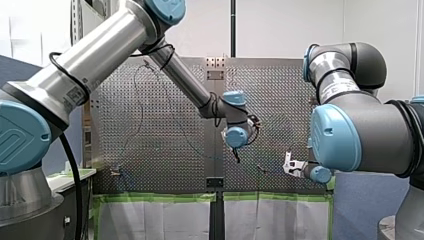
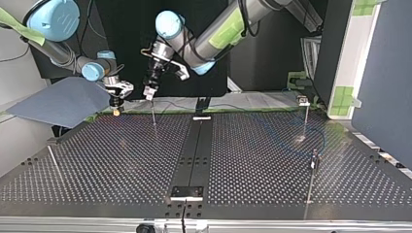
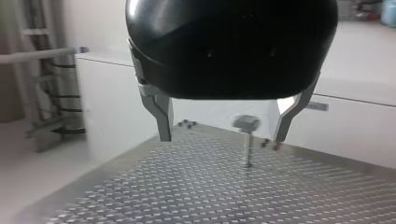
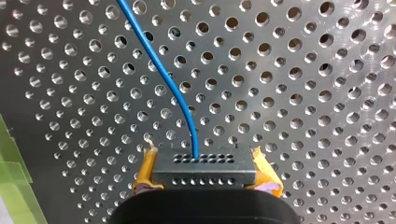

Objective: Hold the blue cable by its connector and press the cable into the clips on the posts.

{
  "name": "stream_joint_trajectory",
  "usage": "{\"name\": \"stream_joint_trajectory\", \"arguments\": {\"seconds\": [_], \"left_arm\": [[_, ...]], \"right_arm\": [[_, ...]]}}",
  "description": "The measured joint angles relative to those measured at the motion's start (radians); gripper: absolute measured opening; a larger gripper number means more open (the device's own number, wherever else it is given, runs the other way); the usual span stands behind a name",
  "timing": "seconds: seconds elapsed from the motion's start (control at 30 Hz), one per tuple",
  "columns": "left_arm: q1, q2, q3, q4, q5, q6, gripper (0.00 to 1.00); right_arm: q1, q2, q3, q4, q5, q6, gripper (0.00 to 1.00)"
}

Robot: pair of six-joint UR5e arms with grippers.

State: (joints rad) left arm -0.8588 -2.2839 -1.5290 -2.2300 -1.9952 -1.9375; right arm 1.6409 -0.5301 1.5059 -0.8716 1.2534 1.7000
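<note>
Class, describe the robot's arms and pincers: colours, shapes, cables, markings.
Both arms: silver tubes, light blue joint caps. My left arm carries a black cable and green tape; my right arm has dark grey joints. My left pincer: black housing, grey metal fingers. My right pincer: yellow pads.

Perforated metal table (image 2: pixel 121 160), split down the middle by a dark strip (image 2: pixel 194 155), with a small black plate (image 2: pixel 186 191) at the strip's near end in the top view. Green tape (image 1: pixel 160 197) along the table's edge in the front view, white sheets (image 1: pixel 155 220) just below it. At the top view's left, a tilted blue-grey panel (image 2: pixel 63 102), possibly a board. Green patches (image 2: pixel 346 97) on a white upright (image 2: pixel 340 53) at that view's right.
</note>
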Motion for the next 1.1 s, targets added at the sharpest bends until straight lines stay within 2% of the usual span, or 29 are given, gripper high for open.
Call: {"name": "stream_joint_trajectory", "arguments": {"seconds": [0.23, 0.37, 0.6, 0.83, 0.93, 1.1], "left_arm": [[0.008, 0.075, -0.075, 0.075, -0.05, -0.061, 1.0], [0.012, 0.106, -0.106, 0.106, -0.067, -0.072, 1.0], [0.022, 0.169, -0.169, 0.163, -0.043, -0.039, 1.0], [0.05, 0.242, -0.242, 0.232, -0.02, -0.042, 1.0], [0.076, 0.274, -0.274, 0.23, -0.013, -0.023, 1.0], [0.127, 0.327, -0.327, 0.187, -0.001, 0.025, 1.0]], "right_arm": [[0.003, 0.0, 0.0, 0.001, 0.0, 0.0, 0.0], [0.004, 0.0, 0.0, 0.001, -0.004, -0.001, 0.0], [0.011, 0.0, 0.0, 0.002, -0.006, -0.002, 0.0], [0.015, 0.0, 0.0, 0.004, -0.009, -0.003, 0.0], [0.016, 0.0, 0.0, 0.004, -0.009, -0.003, 0.0], [0.016, 0.0, 0.0, 0.002, -0.009, -0.003, 0.0]]}}
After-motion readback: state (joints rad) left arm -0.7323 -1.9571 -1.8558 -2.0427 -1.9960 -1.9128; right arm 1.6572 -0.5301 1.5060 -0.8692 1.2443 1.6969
